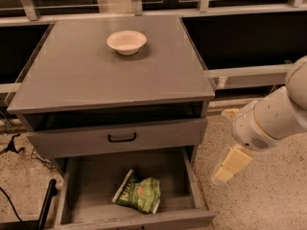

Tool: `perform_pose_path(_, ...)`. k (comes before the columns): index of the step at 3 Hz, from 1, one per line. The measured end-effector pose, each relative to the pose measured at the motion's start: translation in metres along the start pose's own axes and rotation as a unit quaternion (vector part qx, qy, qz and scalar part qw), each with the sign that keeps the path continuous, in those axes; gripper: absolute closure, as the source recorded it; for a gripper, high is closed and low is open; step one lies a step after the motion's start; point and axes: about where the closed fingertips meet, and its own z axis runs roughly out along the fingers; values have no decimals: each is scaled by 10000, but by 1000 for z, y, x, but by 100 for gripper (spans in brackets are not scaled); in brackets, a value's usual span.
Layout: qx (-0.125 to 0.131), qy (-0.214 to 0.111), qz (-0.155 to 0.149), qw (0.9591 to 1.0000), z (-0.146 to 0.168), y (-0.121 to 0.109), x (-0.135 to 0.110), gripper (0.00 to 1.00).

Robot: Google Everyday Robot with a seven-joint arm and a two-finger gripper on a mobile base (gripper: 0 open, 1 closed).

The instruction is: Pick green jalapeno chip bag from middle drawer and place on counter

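The green jalapeno chip bag (139, 194) lies crumpled on the floor of the open middle drawer (86, 195), a little right of its centre, with its white end strip to the left. The counter (96, 75) is the grey top slab of the cabinet. My gripper (232, 165) hangs from the white arm (268, 121) to the right of the cabinet, over the speckled floor. It is level with the open drawer and apart from the drawer's right wall, and holds nothing I can see.
A cream bowl (126, 41) sits at the back middle of the counter. A closed drawer front with a black handle (122, 138) lies above the open drawer. A black cable and post (45, 205) stand at the lower left. Dark windows with rails run behind.
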Motion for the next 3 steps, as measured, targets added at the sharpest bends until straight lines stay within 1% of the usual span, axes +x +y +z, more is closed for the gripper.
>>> perform_pose_path(1, 0, 0, 0, 10000, 0, 0, 0, 0)
perform_pose_path(2, -36, -19, -46, 10000, 22, 1, 8, 0)
perform_pose_path(3, -133, -131, -48, 9998, 57, 4, 15, 0)
